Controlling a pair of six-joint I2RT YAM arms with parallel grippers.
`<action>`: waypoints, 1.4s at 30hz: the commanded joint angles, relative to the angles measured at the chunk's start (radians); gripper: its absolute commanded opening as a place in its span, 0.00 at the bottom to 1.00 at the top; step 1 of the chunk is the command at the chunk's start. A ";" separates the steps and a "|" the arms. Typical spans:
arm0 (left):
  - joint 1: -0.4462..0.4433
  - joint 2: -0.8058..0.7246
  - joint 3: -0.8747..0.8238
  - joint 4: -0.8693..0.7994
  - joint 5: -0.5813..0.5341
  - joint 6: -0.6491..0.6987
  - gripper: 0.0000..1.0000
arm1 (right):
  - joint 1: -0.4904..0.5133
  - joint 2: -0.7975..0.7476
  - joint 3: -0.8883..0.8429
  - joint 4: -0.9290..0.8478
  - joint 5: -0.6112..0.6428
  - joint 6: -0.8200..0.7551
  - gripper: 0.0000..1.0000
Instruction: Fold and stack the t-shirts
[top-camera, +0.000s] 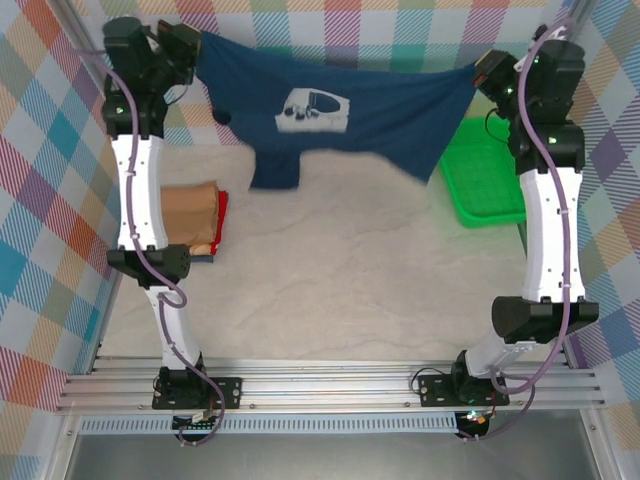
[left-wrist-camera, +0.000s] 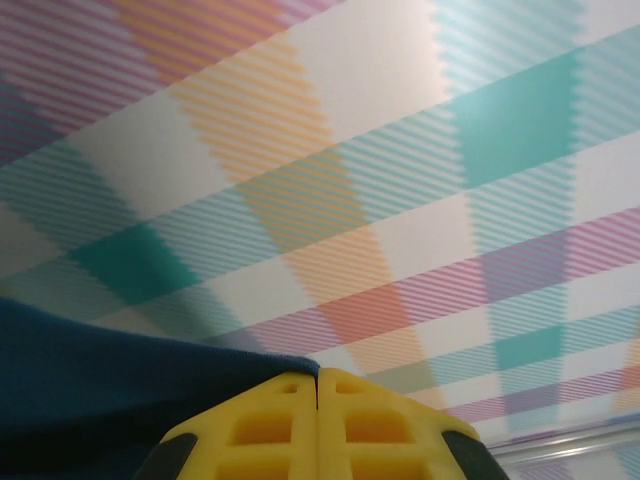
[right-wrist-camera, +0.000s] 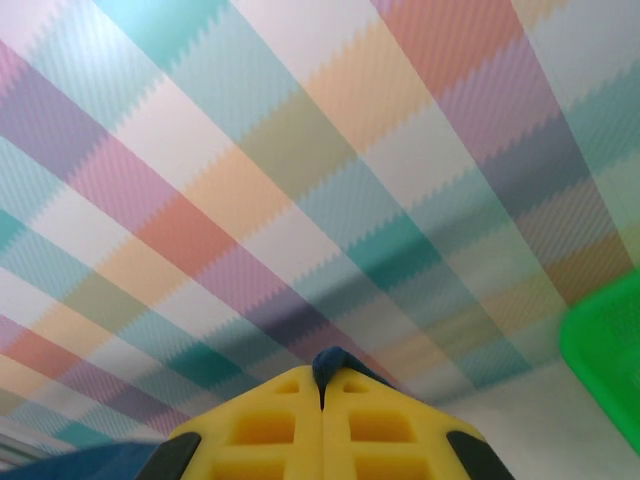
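While the left gripper (top-camera: 193, 47) and right gripper (top-camera: 480, 72) pinch its ends, the dark navy cloth t-shirt (top-camera: 380, 110) hangs stretched — the spreading step. Next, likely: lay it flat.

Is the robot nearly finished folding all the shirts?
Partly. A folded tan shirt already lies on a red one by the left arm. In hand: the navy t-shirt, stretched in the air between the left tool and right tool, both shut on it. It is not yet folded or stacked.
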 joint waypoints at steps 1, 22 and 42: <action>0.017 -0.143 0.030 0.062 0.044 0.010 0.00 | -0.009 -0.063 0.026 0.039 -0.013 0.006 0.00; -0.185 -0.571 -1.859 -0.052 -0.116 0.256 0.00 | -0.009 -0.229 -1.264 -0.143 -0.092 0.044 0.00; -0.238 -0.705 -1.960 -0.243 -0.432 0.326 0.00 | -0.010 -0.259 -1.335 -0.386 0.112 0.052 0.00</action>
